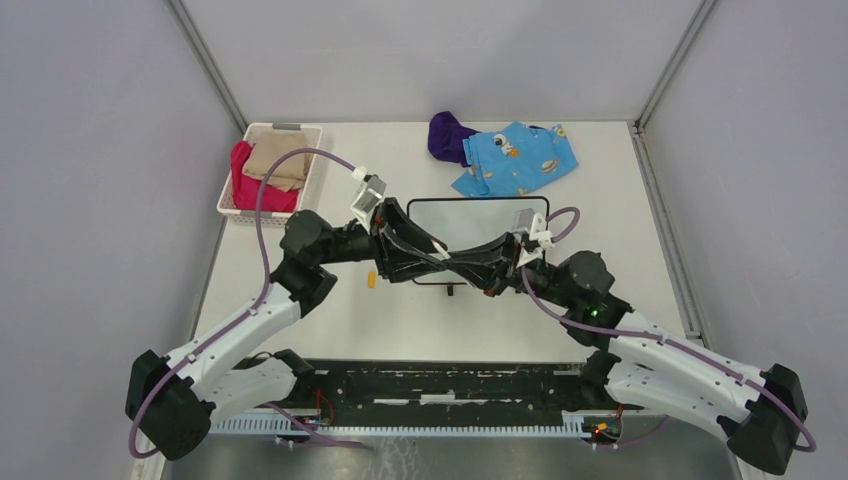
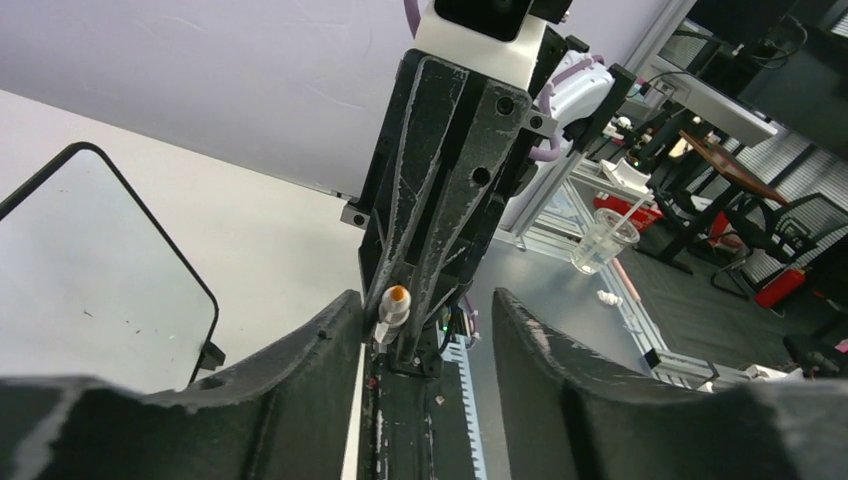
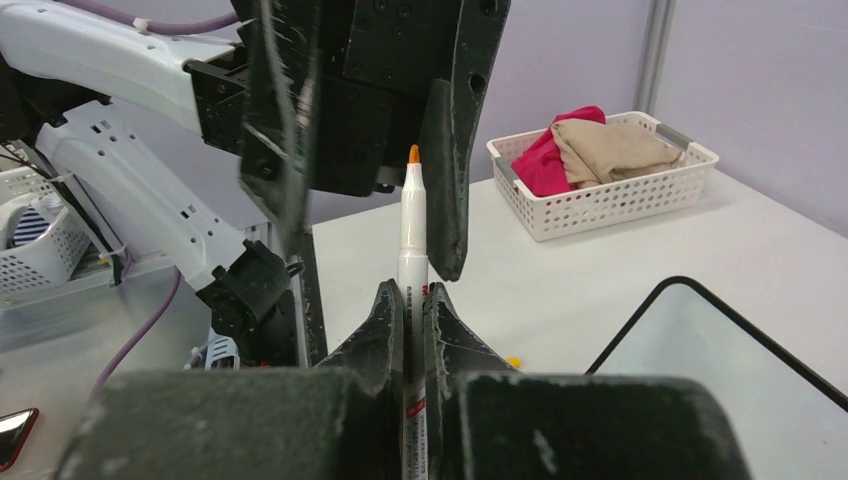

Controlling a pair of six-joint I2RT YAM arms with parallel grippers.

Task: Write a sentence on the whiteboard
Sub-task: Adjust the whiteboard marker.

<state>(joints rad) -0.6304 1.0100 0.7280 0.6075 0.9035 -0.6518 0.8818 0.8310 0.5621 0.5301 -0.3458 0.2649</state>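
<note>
The whiteboard (image 1: 470,222) lies flat mid-table, its white face blank where it shows; no orange sentence is visible. It also shows in the left wrist view (image 2: 90,270) and the right wrist view (image 3: 720,380). My right gripper (image 1: 455,264) (image 3: 412,292) is shut on an uncapped orange-tipped marker (image 3: 412,220), held above the board's near edge. My left gripper (image 1: 441,254) (image 2: 422,300) is open. Its fingers (image 3: 450,170) straddle the marker's tip (image 2: 396,297), which sits close to one finger. A small orange cap (image 1: 371,279) lies on the table left of the board.
A white basket (image 1: 300,135) with red and tan cloths stands at the back left. A blue patterned cloth (image 1: 515,158) and a purple cloth (image 1: 447,135) lie behind the board. Both arms cross over the board's side edges.
</note>
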